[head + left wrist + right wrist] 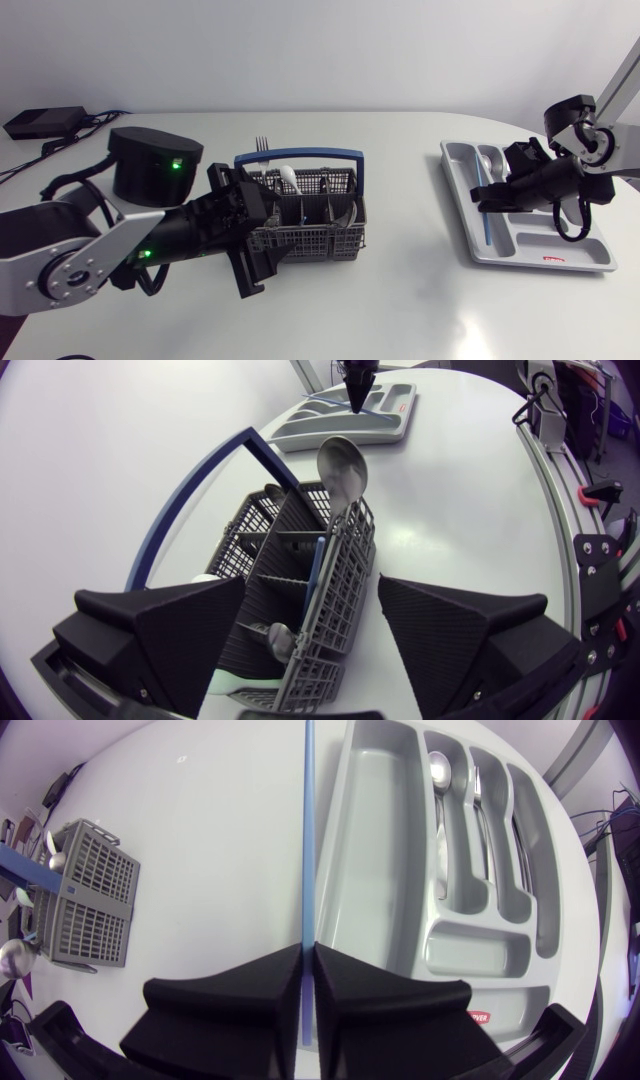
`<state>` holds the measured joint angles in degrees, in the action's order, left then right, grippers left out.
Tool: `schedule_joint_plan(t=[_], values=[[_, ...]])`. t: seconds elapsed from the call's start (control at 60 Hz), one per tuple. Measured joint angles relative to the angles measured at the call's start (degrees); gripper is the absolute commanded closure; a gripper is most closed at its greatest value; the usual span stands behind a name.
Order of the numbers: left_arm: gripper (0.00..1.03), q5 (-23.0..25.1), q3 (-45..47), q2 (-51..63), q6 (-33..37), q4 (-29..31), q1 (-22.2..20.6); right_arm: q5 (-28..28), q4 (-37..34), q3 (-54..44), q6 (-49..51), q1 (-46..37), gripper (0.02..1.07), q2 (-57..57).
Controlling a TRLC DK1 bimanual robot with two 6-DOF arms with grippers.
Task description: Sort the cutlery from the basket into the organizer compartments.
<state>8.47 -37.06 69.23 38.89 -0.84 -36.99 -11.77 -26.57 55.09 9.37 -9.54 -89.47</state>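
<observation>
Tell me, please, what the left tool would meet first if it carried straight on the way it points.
The left tool would probably meet the grey basket first; its near corner lies just ahead, between the open fingers.

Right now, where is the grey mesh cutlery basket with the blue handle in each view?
Head view: the grey mesh cutlery basket sits mid-table, at the left pincer.
Left wrist view: basket between that pincer's open fingers.
Right wrist view: basket across the table from the grey plastic organizer tray.
Shared landmark: that tray.

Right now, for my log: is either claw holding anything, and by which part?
Right claw grips a thin blue stick near one end; left claw is open, holding nothing.
</observation>
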Motion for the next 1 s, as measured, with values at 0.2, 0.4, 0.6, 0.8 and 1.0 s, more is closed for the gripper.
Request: schedule_joint_plan(t=[0.2, 0.4, 0.6, 0.8, 1.0], values=[[0.17, 0.00, 0.00, 4.55, 0.79, -4.02, 0.00, -0.15, 1.36, 0.00, 0.00, -0.44, 0.97, -4.44], [0.24, 0.26, -0.07, 7.74, 1.03, -6.43, 0.63, -0.20, 2.62, 0.02, -0.02, -0.44, 0.96, -6.67], [0.35, 1.09, -0.63, 8.83, 1.42, -7.61, 1.36, -0.17, 3.02, 0.09, -0.20, -0.44, 0.50, -7.63], [0.44, 2.40, -2.03, 9.57, 1.46, -8.13, 1.36, -0.11, 2.99, 0.09, -0.22, -0.33, 0.13, -7.61], [0.64, 3.32, -2.67, 10.58, 1.46, -8.13, 1.36, 1.60, 2.97, -0.07, -0.22, 1.18, 0.12, -4.85]])
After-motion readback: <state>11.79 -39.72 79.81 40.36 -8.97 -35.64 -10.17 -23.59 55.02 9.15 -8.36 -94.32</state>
